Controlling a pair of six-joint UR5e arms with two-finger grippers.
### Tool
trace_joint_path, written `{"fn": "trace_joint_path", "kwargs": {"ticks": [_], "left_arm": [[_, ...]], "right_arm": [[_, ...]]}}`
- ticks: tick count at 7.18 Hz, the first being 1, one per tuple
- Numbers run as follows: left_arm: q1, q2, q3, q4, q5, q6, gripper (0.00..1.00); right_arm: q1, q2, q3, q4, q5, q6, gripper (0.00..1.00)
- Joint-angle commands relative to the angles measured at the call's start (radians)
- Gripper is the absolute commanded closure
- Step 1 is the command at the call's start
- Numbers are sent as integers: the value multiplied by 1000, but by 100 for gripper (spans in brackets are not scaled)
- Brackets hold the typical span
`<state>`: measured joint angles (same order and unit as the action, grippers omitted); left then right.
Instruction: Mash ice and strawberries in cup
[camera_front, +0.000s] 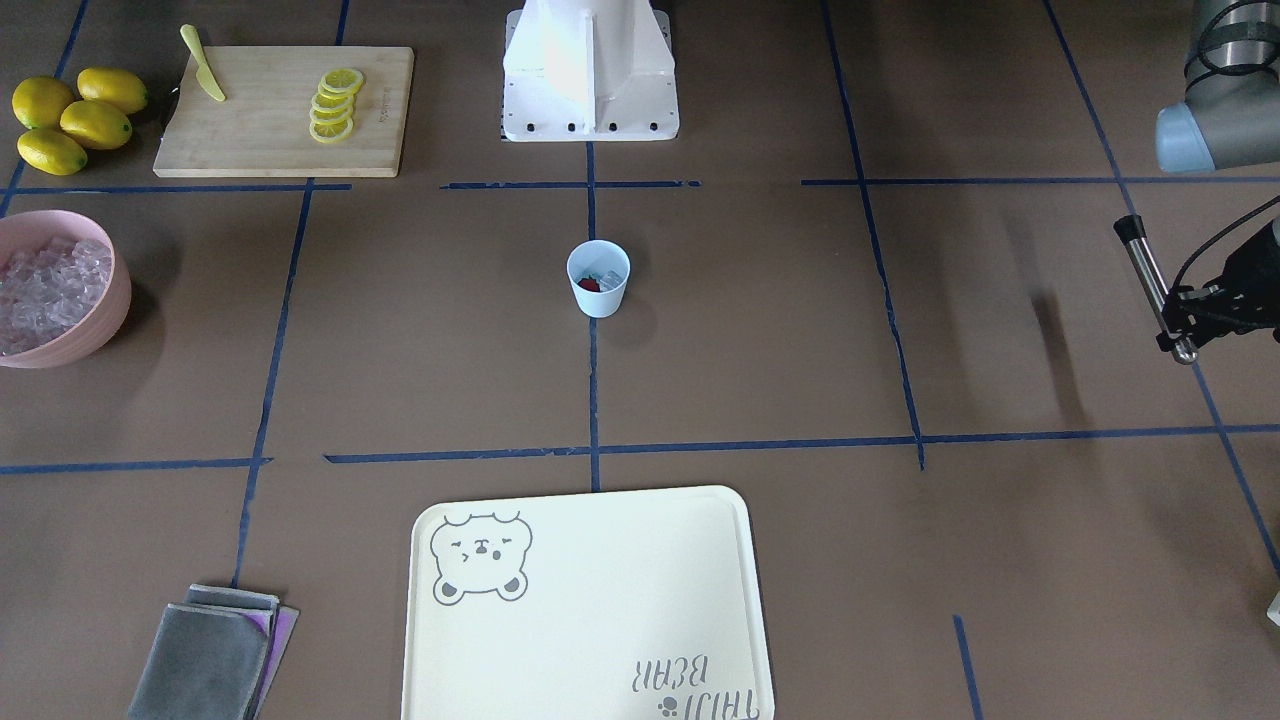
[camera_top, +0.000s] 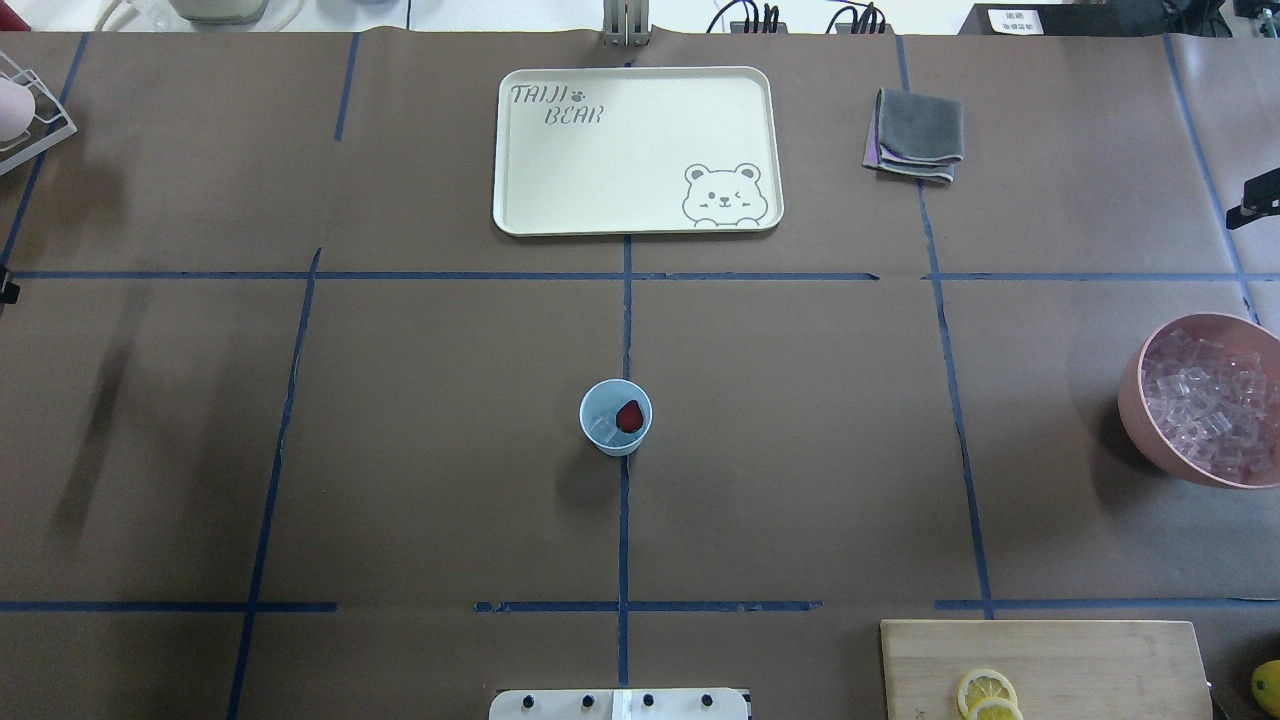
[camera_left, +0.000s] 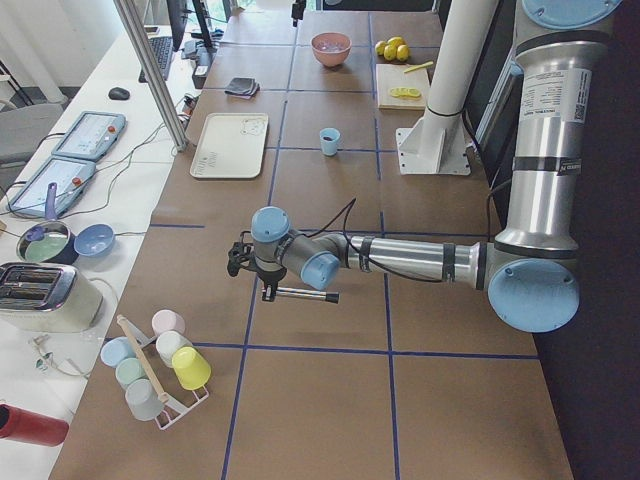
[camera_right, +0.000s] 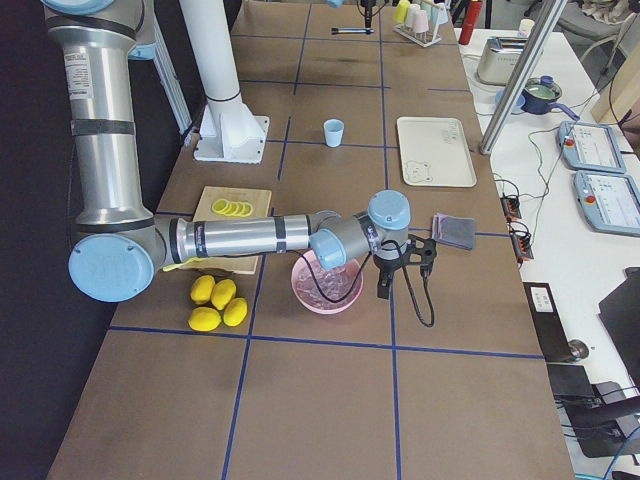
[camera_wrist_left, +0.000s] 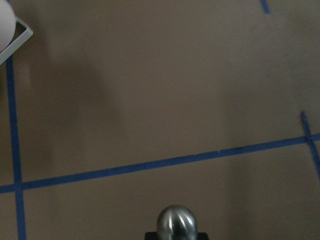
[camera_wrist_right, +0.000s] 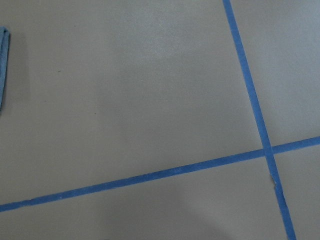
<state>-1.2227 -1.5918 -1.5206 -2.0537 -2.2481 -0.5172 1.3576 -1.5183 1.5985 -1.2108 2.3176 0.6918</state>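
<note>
in the cup: one strawberry beside a few ice cubes. both look whole, so mashing not begun. left gripper sits well off on the robot's-left side of the cup, clamped on a steel pestle. right gripper: it's wide open. it's well off the cup's other side, by the pink bowl heaped with ice. next, i reckon: carry pestle over the cup, stand it tip-down, press straight. light cup may tip.

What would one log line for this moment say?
left gripper: holds metal rod, far from cup | cup: whole strawberry, ice | right gripper: wide open
</note>
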Motion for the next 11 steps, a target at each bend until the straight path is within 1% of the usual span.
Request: {"fn": "trace_joint_path", "kwargs": {"ticks": [1,3,5,8,10,11], "left_arm": [[2,0,77,-13,109,9,94],[5,-5,103,-13,113,0,94],[40,-7,120,-11,113,-3,92],[45,-11,175,-26,107,-3,91],[64,-16,175,-26,104,-3,81],[78,-22,175,-26,104,-4,79]], "right_arm": [[0,-2,-3,-1,0,0,0],[0,-2,3,0,0,3,0],[0,-2,0,-1,0,2,0],[0,-3,0,-1,2,2,0],[0,-6,0,-1,0,2,0],[0,-6,0,-1,2,2,0]]}}
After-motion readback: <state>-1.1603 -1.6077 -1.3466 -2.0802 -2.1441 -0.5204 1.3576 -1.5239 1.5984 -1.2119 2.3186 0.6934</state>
